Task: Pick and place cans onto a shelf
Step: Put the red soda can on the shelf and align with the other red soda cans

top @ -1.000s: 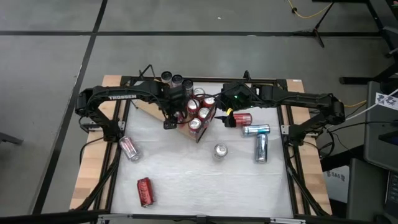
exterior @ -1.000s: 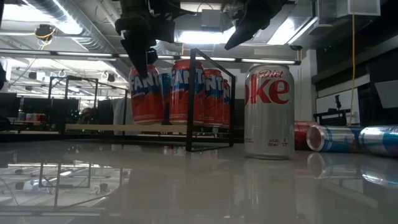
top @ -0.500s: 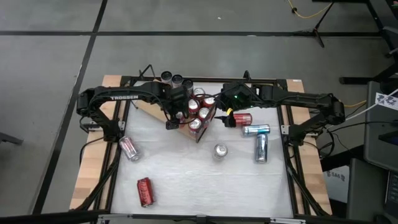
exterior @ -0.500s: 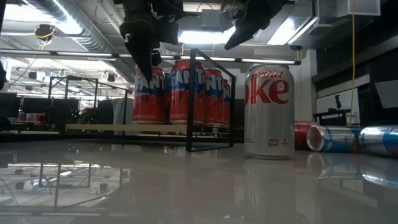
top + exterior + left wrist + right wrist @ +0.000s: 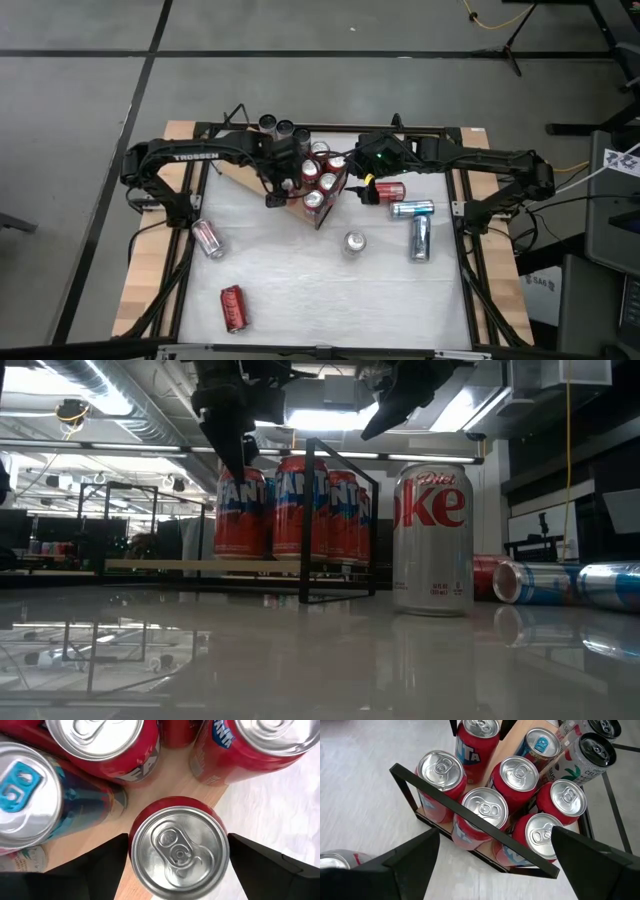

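Observation:
The shelf [image 5: 236, 172], a light-brown board with a black frame [image 5: 470, 815], carries several red cans [image 5: 519, 772]. My left gripper [image 5: 177, 851] is over the shelf's near-left part, open around a red can [image 5: 177, 847] that stands on the board. This can also shows in the low view [image 5: 243, 510] and in the right wrist view [image 5: 479, 737]. My right gripper [image 5: 366, 190] hovers open and empty just right of the shelf. An upright Diet Coke can [image 5: 432, 540] stands on the table to the right of the shelf. My left gripper sits open around the red can near its silver top, one finger [image 5: 107, 865] on each side of the rim [image 5: 136, 851]. The fingers come from above, pointing down. The can stands upright with its base on the shelf board, beside the other red cans.
Loose cans lie on the white table: a red one [image 5: 390, 189] and two silver-blue ones [image 5: 412, 209] [image 5: 420, 238] at the right, one at the left [image 5: 208, 238], a red one near the front [image 5: 233, 307]. Dark-topped cans [image 5: 285, 128] stand behind the shelf.
My left gripper has shifted the red can a little toward the table's right, closer to the other cans on the shelf, then opened wider around it. The can stays upright on the board.

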Controlling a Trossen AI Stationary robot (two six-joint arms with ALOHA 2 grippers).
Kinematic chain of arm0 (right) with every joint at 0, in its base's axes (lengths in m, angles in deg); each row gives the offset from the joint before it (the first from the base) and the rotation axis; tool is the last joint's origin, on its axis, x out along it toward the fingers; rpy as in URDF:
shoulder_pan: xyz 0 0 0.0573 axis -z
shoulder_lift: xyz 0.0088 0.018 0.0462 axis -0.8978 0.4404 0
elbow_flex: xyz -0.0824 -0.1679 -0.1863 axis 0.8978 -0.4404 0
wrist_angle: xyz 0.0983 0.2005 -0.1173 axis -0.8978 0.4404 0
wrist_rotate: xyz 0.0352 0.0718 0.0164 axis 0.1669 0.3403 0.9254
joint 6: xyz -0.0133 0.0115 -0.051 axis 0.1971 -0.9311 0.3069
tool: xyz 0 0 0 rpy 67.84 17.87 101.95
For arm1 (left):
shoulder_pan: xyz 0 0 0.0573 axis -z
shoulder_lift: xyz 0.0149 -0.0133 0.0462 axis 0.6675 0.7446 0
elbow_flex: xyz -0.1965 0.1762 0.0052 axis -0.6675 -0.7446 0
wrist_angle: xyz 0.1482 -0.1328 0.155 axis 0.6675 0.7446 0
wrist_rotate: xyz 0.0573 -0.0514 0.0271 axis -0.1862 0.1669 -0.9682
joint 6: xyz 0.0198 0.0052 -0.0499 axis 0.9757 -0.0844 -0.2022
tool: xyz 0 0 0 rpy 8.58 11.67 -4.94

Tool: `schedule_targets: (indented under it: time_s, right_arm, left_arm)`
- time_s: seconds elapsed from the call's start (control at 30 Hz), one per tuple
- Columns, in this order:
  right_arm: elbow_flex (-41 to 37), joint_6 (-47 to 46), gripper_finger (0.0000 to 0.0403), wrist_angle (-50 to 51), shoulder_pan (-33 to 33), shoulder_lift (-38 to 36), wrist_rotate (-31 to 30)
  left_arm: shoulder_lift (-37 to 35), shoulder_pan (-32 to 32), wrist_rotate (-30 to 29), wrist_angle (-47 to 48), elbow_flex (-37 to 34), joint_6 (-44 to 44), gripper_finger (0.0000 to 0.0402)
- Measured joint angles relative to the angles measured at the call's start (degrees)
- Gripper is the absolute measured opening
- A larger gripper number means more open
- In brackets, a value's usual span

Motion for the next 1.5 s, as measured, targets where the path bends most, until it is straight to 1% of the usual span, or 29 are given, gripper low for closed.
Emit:
schedule_targets:
  time_s: [0.4, 0.5, 0.8, 0.93, 1.0, 1.2, 1.5]
  right_arm:
    - [0.0, 0.0, 0.0372, 0.0, 0.0, 0.0, 0.0]
    - [0.0, 0.0, 0.0372, 0.0, 0.0, 0.0, 0.0]
    - [0.0, 0.0, 0.0372, 0.0, 0.0, 0.0, 0.0]
    - [0.0, 0.0, 0.0372, 0.0, 0.0, 0.0, 0.0]
    - [0.0, 0.0, 0.0372, 0.0, 0.0, 0.0, 0.0]
    - [0.0, 0.0, 0.0372, 0.0, 0.0, 0.0, 0.0]
    - [0.0, 0.0, 0.0372, 0.0, 0.0, 0.0, 0.0]
  left_arm:
    - [-5.7, 0.0, -0.1, -0.1, 0.1, -0.4, 0.0327]
    - [-5.7, 0.0, -0.4, -0.3, 0.1, -1.2, 0.0327]
    - [-5.4, 0.2, -0.4, -0.8, 0.1, -9.5, 0.0327]
    - [-5.4, 0.5, -0.5, -0.8, 0.1, -11.9, 0.0327]
    - [-5.4, 0.8, -0.8, -0.8, 0.1, -12.3, 0.0327]
    - [-5.1, 1.4, -5.5, -0.8, 0.1, -12.7, 0.0327]
    - [-2.9, 2.6, -5.5, -0.8, 0.1, -14.1, 0.0327]
